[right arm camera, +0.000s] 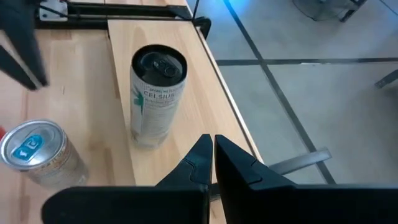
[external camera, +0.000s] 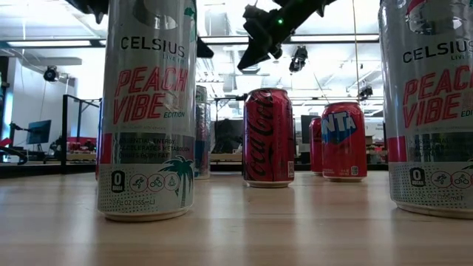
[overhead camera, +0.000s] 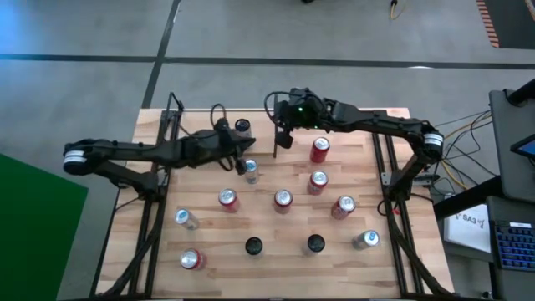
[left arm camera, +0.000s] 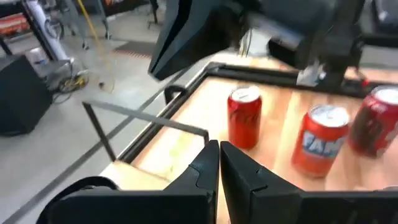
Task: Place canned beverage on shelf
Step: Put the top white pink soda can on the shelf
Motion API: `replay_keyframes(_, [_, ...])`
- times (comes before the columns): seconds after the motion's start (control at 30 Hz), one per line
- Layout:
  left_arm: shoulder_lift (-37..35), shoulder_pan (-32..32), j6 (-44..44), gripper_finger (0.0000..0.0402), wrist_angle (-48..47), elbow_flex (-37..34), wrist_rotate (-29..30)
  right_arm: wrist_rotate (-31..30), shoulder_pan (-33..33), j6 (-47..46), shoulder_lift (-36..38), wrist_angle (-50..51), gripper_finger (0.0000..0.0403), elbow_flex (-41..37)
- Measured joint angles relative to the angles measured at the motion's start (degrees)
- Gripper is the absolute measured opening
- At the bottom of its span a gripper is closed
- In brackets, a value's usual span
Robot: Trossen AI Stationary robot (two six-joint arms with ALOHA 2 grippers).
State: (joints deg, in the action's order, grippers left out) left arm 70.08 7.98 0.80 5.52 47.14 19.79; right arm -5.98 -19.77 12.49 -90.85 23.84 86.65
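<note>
A black-topped Celsius can (right arm camera: 155, 93) stands upright on its base on the light wood shelf (right arm camera: 186, 74) at the table's far edge (overhead camera: 242, 125). My right gripper (right arm camera: 210, 155) is shut and holds nothing. It hovers above the table just right of that can (overhead camera: 283, 140). My left gripper (left arm camera: 219, 163) is also shut with nothing in it. It hangs over the table near a silver can (overhead camera: 251, 171) and points toward the table's right side (overhead camera: 237, 163). In the left wrist view a Coca-Cola can (left arm camera: 244, 118) and a Fanta can (left arm camera: 320, 140) stand ahead of it.
Several more cans stand upright across the table, among them red ones (overhead camera: 282, 199) and silver ones (overhead camera: 365, 240). Two tall Celsius cans (external camera: 148, 111) stand at the near edge. Black metal rods (overhead camera: 171, 113) edge the shelf, and one upright rod (overhead camera: 276, 142) stands by my right gripper.
</note>
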Motion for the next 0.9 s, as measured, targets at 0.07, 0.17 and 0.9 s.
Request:
replay_keyframes(0.07, [0.9, 0.4, 0.0, 0.0, -3.4, 1.2, 1.2, 0.0, 0.0, 0.0, 0.1, 0.2, 0.0009, 0.0])
replay_keyframes(0.17, [2.1, 1.5, 0.5, 0.0, -7.5, 2.0, 3.1, 0.0, 0.0, 0.1, 0.2, 0.3, 0.0009, 0.0])
replay_keyframes(0.9, [6.5, 8.7, 2.6, 0.0, -9.0, 1.8, 3.2, 0.0, 0.0, 0.1, 0.7, -0.1, 0.0009, 0.0])
